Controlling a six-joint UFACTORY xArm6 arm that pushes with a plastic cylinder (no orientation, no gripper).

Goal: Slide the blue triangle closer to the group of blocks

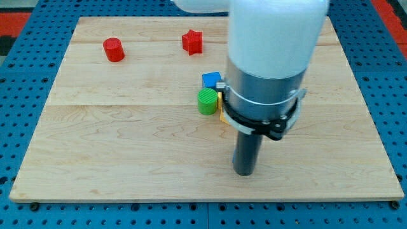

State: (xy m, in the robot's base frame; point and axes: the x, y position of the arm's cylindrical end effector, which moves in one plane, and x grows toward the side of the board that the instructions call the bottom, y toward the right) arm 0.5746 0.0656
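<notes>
My tip (244, 172) rests on the wooden board (127, 146) below the centre, toward the view's bottom. A group of blocks sits just above and left of it: a blue cube (211, 81), a green cylinder (206, 101) and a yellow block (224, 115), mostly hidden behind my arm. Only a sliver of the blue triangle shows at the tip's left edge; the arm's wide body (273, 51) covers the board's upper right part. The tip is right at the blue triangle.
A red cylinder (114, 49) stands at the view's upper left. A red star (192, 42) stands at the upper middle. The board lies on a blue pegboard table (19, 95).
</notes>
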